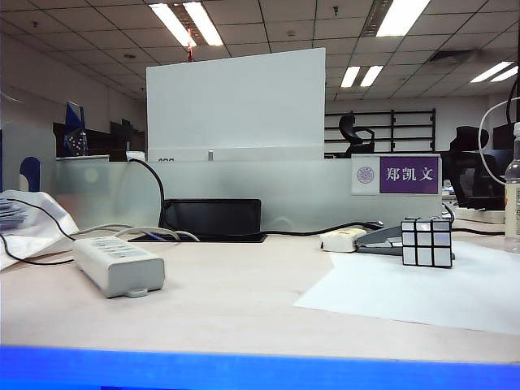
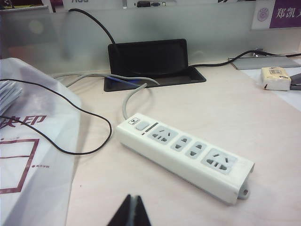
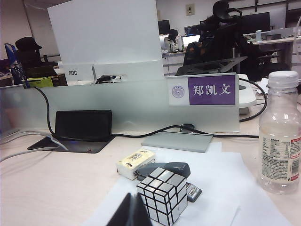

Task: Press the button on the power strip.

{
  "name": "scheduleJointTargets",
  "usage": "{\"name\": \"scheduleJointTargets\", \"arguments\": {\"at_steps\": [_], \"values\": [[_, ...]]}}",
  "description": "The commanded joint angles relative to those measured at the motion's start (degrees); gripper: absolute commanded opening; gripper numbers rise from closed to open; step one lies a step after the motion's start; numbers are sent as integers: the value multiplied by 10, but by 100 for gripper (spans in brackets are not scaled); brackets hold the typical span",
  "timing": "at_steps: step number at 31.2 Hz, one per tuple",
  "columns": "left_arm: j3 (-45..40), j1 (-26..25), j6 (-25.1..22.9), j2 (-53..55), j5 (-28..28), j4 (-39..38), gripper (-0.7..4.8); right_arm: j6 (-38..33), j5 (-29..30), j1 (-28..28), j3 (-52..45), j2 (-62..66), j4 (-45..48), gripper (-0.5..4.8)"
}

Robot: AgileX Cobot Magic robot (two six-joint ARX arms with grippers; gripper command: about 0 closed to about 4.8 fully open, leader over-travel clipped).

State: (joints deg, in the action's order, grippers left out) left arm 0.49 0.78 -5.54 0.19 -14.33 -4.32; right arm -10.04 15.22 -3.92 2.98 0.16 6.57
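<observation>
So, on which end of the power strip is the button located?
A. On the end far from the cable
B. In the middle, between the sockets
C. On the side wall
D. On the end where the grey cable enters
D. In the left wrist view the button sits on top of the power strip right beside the grey cable entry, ahead of the row of sockets; the left gripper is shut, short of the strip.

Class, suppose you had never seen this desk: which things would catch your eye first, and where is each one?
The white power strip lies at the left of the desk, the shut left gripper hovering just short of it. A silver mirror cube stands at the right on a white paper sheet, the shut right gripper close by it, with a purple nameplate behind.
</observation>
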Motion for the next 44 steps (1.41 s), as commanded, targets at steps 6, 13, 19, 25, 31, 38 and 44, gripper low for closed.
{"name": "scheduleJointTargets", "arguments": {"at_steps": [6,13,19,25,31,38,44], "values": [[0,-1,0,-1,0,2,-5,0,1,0,2,-1,8,0],[0,-1,0,-1,0,2,-5,0,1,0,2,-1,8,0],[0,-1,0,-1,0,2,-5,0,1,0,2,-1,8,0],[0,-1,0,-1,0,2,-5,0,1,0,2,-1,8,0],[0,-1,0,-1,0,2,-5,23,-2,0,-14,-1,10,0],[0,-1,0,-1,0,2,-5,122,-82,0,-25,-1,-47,0],[0,-1,0,-1,0,2,-5,134,-125,0,-25,-1,-48,0]]}}
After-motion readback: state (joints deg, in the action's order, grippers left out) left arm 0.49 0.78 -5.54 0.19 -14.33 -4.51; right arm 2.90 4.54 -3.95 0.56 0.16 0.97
